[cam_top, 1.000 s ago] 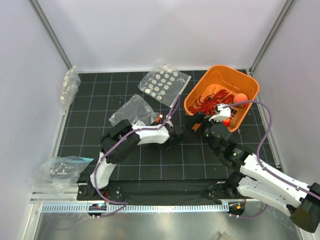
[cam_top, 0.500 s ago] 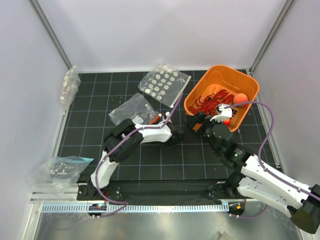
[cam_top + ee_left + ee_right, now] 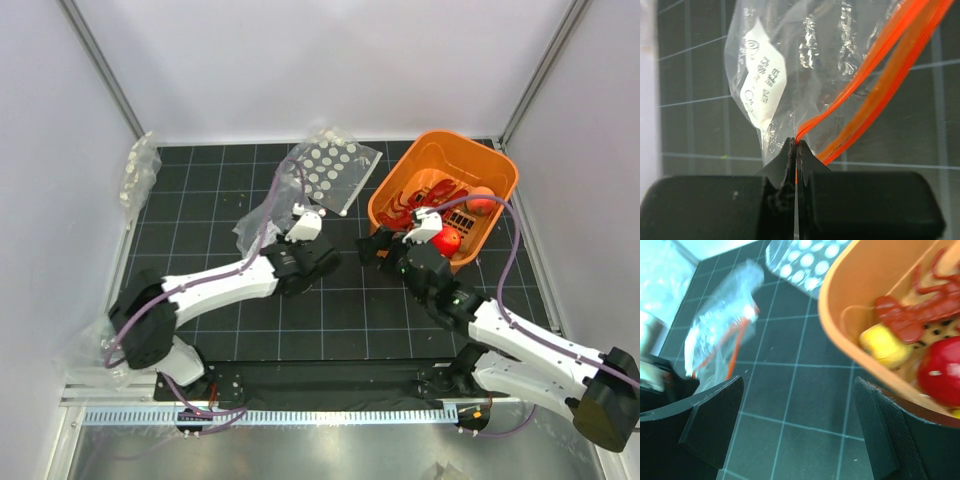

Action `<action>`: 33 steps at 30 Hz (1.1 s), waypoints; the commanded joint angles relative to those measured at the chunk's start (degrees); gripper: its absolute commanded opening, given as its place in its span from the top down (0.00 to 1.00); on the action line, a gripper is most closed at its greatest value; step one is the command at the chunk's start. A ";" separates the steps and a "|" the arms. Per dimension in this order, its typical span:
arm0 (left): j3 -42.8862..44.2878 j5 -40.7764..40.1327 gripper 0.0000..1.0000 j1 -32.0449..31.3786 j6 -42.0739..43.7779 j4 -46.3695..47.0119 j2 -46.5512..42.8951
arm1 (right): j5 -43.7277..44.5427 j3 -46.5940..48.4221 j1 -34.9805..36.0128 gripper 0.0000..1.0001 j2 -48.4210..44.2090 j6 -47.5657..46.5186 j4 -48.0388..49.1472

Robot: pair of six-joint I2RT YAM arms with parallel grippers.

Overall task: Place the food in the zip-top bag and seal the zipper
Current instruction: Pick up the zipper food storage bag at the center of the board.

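The zip-top bag (image 3: 805, 60) is clear and crumpled, and its orange-red zipper (image 3: 880, 55) runs down into my left gripper (image 3: 796, 145), which is shut on that strip's end. From above, the bag (image 3: 262, 215) lies left of centre on the black mat. The food sits in the orange basket (image 3: 400, 170): a red tentacled piece (image 3: 425, 195), a red ball (image 3: 447, 240) and an orange ball (image 3: 480, 197). My right gripper (image 3: 797, 410) is open over bare mat, just outside the basket's near-left wall (image 3: 840, 315), with nothing between its fingers.
A clear bag of white discs (image 3: 328, 168) lies behind the zip-top bag. Another clear bag (image 3: 138, 175) leans on the left wall, and a third (image 3: 115, 340) lies at the near left. A yellow toy piece (image 3: 885, 345) is in the basket. White walls enclose the mat.
My left gripper has shut on the bag's zipper strip, and its arm has unfolded and swung left. The right gripper stays open and has shifted slightly away from the basket.
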 commanded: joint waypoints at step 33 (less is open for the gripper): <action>-16.15 42.51 1.00 6.35 -4.01 32.40 -21.71 | -17.31 4.63 3.70 0.39 23.79 1.55 19.09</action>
